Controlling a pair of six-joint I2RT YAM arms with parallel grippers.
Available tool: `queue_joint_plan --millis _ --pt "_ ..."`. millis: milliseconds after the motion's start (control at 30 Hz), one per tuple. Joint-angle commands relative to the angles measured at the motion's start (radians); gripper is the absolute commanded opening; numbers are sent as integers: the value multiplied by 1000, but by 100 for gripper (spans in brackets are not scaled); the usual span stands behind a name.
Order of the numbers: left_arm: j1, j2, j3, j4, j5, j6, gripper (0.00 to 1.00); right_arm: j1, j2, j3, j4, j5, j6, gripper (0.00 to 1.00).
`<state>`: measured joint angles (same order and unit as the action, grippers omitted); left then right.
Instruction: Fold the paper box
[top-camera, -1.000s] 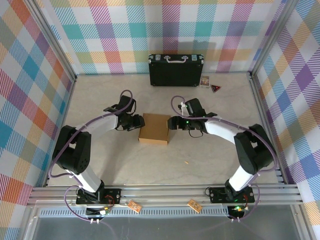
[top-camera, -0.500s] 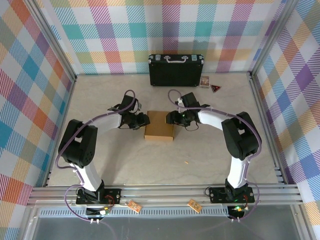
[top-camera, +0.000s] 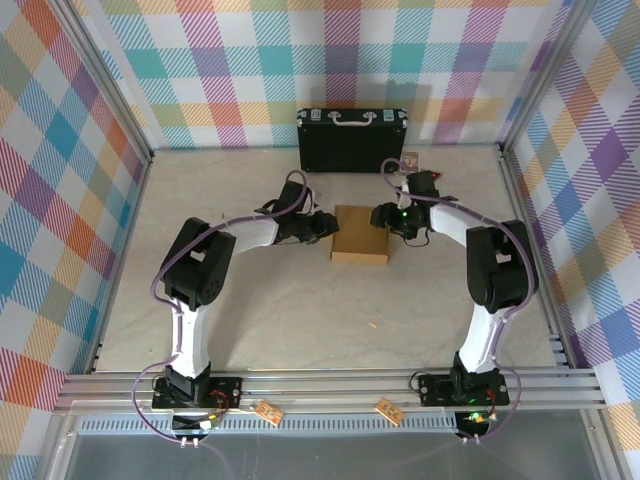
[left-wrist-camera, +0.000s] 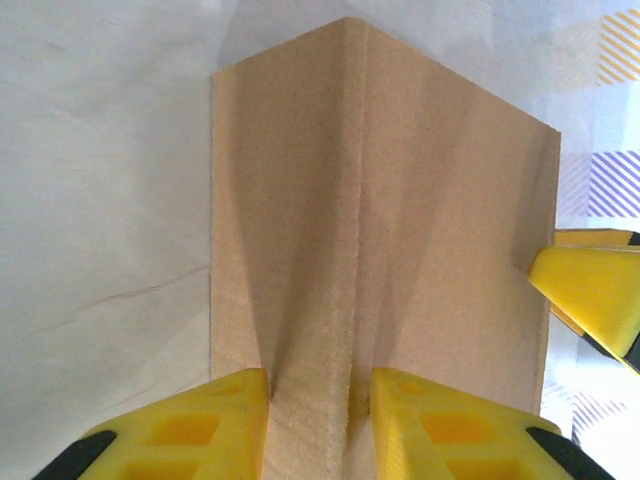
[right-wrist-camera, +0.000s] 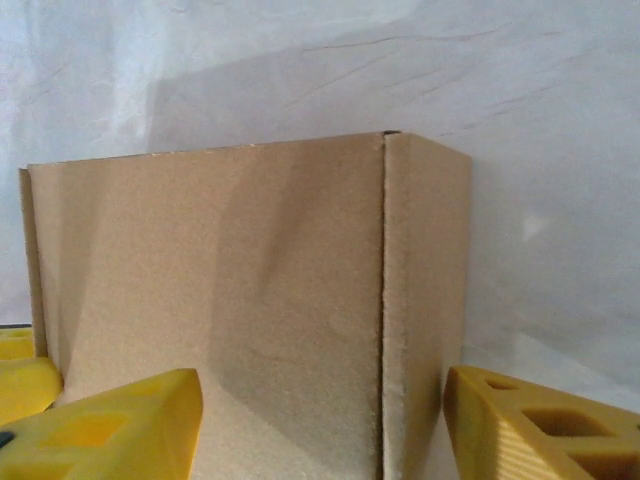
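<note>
Top external view: the paper box (top-camera: 360, 235) lies with the left gripper (top-camera: 328, 227) at its 9 o'clock edge and the right gripper (top-camera: 383, 217) at 2 o'clock. Left jaws stand open astride a corner fold. Right jaws straddle another corner, spread wide, and I cannot tell whether they grip it.

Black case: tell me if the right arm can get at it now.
Probably yes: bare table lies between the right gripper and the case, though its jaws straddle the box.

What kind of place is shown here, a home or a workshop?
Probably a robot test cell in a laboratory: an aluminium frame encloses the table, plaid-printed panels form the walls, and the left arm and right arm are bolted at its near edge.
</note>
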<state>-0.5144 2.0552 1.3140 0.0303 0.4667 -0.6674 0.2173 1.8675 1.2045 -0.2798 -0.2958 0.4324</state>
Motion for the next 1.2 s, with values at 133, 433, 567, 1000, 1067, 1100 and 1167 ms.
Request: queue_joint_plan --millis 133,433,567,1000,1067,1100,1167 --pt "-12 -96 -86 -74 -129 41 50 -9 -159 -32 -72 125 -69 84" --pt "38 -549 -278 -201 -456 174 68 -26 -442 -178 -29 325 -141 97" --pt "44 -853 -446 -162 -688 286 70 -25 -642 -409 210 384 -271 97" --pt "61 -1360 -1023 337 -1104 690 71 -43 -857 -858 714 547 -426 99" --pt "79 -1321 -1091 461 -1059 785 71 -49 -812 -867 758 551 -427 99" --pt "98 -1275 -1122 524 -1033 825 72 -51 -780 -875 791 552 -428 99" --pt "149 -1166 -1139 601 -1022 821 72 -60 -714 -890 877 582 -397 99"
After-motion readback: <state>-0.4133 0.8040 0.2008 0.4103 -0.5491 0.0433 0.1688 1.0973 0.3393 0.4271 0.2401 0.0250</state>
